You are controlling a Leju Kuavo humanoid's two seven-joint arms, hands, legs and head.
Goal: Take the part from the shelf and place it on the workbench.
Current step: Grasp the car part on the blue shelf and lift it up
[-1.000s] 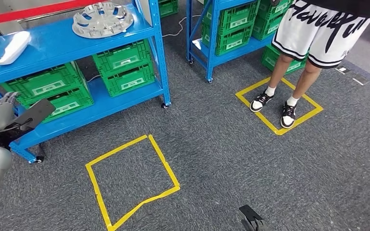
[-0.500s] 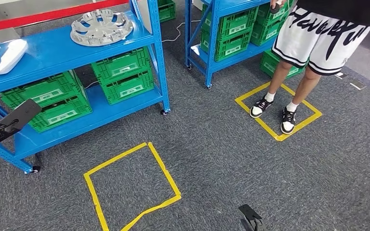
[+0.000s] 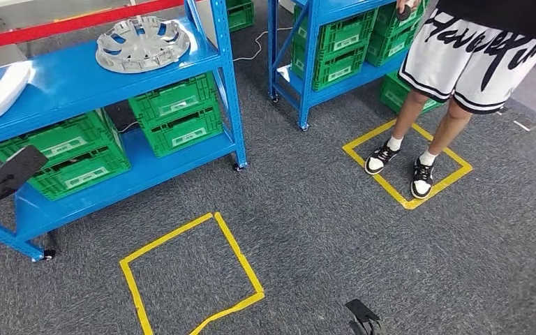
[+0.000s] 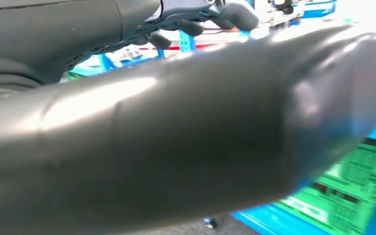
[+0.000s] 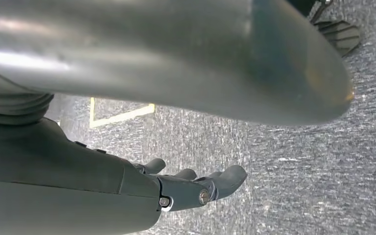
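Observation:
A silver wheel cover [image 3: 143, 43] lies flat on the top board of the blue shelf [image 3: 63, 77] at the upper left. A white moulded part [image 3: 0, 87] rests on the same board at the far left edge. My left arm's black wrist bracket [image 3: 3, 178] shows at the left edge, in front of the lower shelf. In the left wrist view my left hand [image 4: 186, 127] holds nothing, its dark fingers [image 4: 200, 19] apart before the shelf. My right hand [image 5: 191, 188] hangs over the grey carpet, loosely spread and holding nothing.
Green crates [image 3: 174, 115] fill the lower levels of the shelf. A second blue shelf [image 3: 307, 63] with crates stands behind. A person [image 3: 474, 49] stands in a yellow taped square [image 3: 408, 164] at the right. Another taped square [image 3: 188, 272] marks the carpet near me.
The whole picture has shifted, so the camera has moved. My left arm has slipped toward the left edge, and its hand has left the head view.

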